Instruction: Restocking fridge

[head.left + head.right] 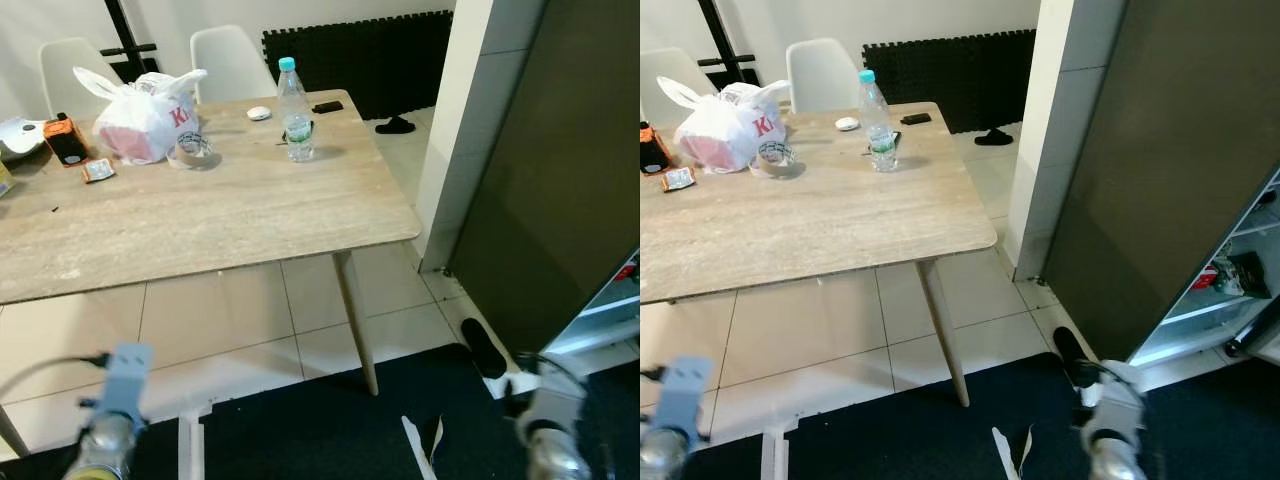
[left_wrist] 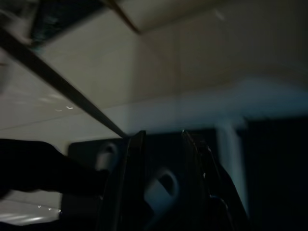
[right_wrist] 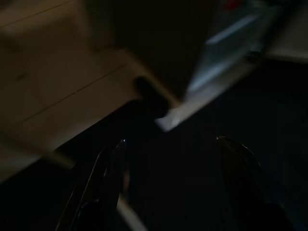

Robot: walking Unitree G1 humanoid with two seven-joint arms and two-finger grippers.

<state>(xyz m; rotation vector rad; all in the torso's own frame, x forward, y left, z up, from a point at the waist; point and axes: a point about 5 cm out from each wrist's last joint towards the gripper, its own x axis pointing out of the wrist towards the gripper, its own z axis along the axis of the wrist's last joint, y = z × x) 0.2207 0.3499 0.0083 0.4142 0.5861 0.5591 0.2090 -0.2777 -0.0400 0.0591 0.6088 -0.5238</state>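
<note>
Apparently, water bottle (image 1: 295, 110) far beyond right gripper (image 3: 171, 144).

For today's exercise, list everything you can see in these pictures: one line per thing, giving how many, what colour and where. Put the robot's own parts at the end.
Table: one, light wood, ahead and to the left.
Water bottle: one, clear with a blue cap, upright near the table's far edge.
Plastic bag: one, white with red print, on the table left of the bottle.
Tape roll: one, clear, beside the bag.
Chairs: two, white, behind the table.
Foam mat: one, black, against the far wall.
Fridge door: one, dark, open on the right, lit shelves behind it.
Rug: one, dark, on the floor below.
Left gripper: one, black, low over the floor, open a little.
Right gripper: one, black, over the rug, open.
</note>
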